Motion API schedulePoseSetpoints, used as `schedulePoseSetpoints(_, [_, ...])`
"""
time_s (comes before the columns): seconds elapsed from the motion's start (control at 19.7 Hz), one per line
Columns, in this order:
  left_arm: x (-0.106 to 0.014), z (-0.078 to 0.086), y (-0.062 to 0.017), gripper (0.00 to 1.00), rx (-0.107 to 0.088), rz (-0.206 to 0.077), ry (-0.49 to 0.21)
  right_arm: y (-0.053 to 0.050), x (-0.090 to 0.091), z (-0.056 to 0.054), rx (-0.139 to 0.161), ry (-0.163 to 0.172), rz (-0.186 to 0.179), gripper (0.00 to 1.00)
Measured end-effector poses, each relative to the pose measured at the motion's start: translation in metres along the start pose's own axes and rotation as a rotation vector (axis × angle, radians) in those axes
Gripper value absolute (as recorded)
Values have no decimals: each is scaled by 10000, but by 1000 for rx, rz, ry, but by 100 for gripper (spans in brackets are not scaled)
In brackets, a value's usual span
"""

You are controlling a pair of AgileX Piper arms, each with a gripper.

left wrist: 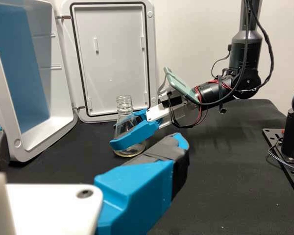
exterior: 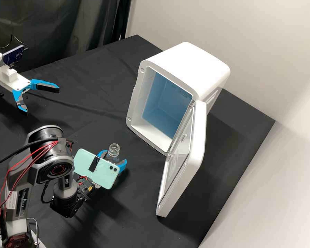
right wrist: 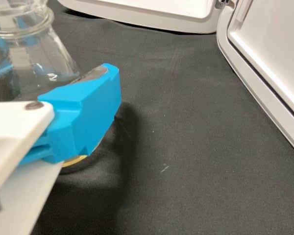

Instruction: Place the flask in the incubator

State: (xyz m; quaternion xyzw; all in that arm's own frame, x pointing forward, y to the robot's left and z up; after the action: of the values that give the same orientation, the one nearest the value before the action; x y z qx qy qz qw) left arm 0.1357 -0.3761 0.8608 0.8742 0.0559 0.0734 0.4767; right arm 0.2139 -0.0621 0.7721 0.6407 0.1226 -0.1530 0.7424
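A clear glass flask [exterior: 114, 150] stands upright on the black bench [exterior: 93, 103] in front of the open incubator [exterior: 196, 69]. The incubator is a white box with a blue inside, and its door [exterior: 182, 162] is swung wide open. My right gripper [exterior: 112, 159] is shut on the flask low on its body. One blue finger [right wrist: 83, 112] presses against the glass [right wrist: 29, 54]. The left wrist view shows the flask [left wrist: 125, 117] resting on the bench with the right arm's finger [left wrist: 134, 134] across it. My left gripper [exterior: 40, 99] hangs open and holds nothing at the far left, well away from the flask.
The open door [left wrist: 110, 58] stands to the right of the flask and juts toward the bench's front edge. A mint-green phone [exterior: 97, 168] is mounted on the right wrist. Bare black bench lies between flask and incubator mouth.
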Motion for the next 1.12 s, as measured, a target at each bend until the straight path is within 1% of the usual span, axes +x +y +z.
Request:
schedulePoseSetpoints(0.25, [0,0,0,100,0,0,0,8,-3,-1,3,0,4,0])
schedulePoseSetpoints(0.3, [0,0,0,100,0,0,0,19,-14,-2,9,-3,3,0])
schedulePoseSetpoints(0.36, [0,0,0,100,0,0,0,43,-35,3,27,-11,11,0])
schedulePoseSetpoints(0.41, [0,0,0,100,0,0,0,79,-62,2,45,-19,27,0])
schedulePoseSetpoints(0.46, [1,3,-1,100,0,0,-2,121,-97,-9,58,-23,49,0])
schedulePoseSetpoints(0.56, [5,12,-2,100,1,-2,-8,248,-171,-27,91,-23,117,0])
schedulePoseSetpoints(0.61, [6,14,-3,100,1,-2,-10,343,-232,-47,113,-18,170,0])
schedulePoseSetpoints(0.76, [9,23,-4,100,1,-3,-16,498,-357,-52,168,-22,265,0])
schedulePoseSetpoints(0.81, [12,30,-6,100,1,-4,-21,556,-410,-56,186,-22,302,0])
schedulePoseSetpoints(0.86, [12,30,-6,100,1,-4,-21,586,-441,-53,200,-24,323,0])
schedulePoseSetpoints(0.96, [12,30,-6,100,1,-4,-21,639,-495,-58,219,-23,359,0])
schedulePoseSetpoints(1.12, [12,30,-6,100,1,-4,-21,695,-559,-66,234,-20,397,0])
